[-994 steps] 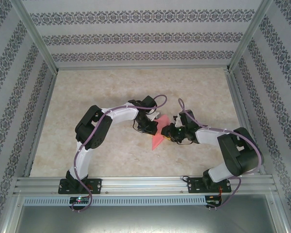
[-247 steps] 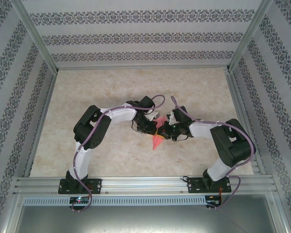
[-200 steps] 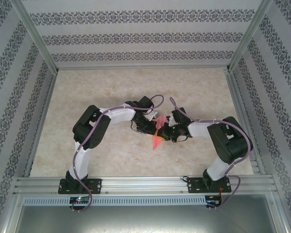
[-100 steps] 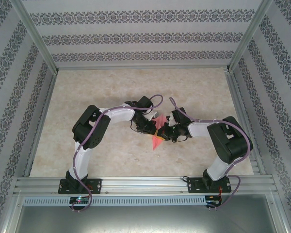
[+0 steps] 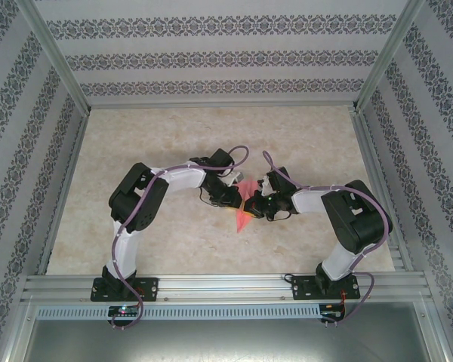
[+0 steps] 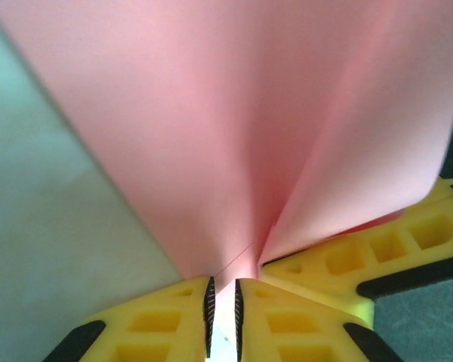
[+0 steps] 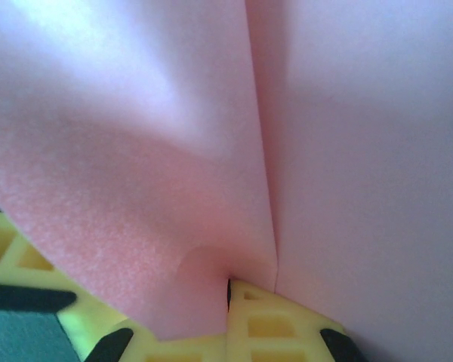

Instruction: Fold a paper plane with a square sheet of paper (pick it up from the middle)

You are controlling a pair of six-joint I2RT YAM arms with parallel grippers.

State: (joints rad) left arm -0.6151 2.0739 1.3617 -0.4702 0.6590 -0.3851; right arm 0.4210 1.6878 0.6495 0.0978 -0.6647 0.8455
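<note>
Beige marbled tabletop (image 5: 174,249) spreads across the centre; grey floral-striped wallpaper walls (image 5: 211,64) at twelve o'clock, silver aluminium frame rail (image 5: 226,286) at six.

Left arm (image 5: 177,177) and right arm (image 5: 311,200) both show white link shells, bulky black joint housings and purple cables (image 5: 121,249) looped alongside; left tool (image 6: 223,309) and right tool (image 7: 229,290) carry yellow moulded fingers (image 6: 155,324) with rectangular recesses and ribbed black pads (image 6: 209,313).
</note>
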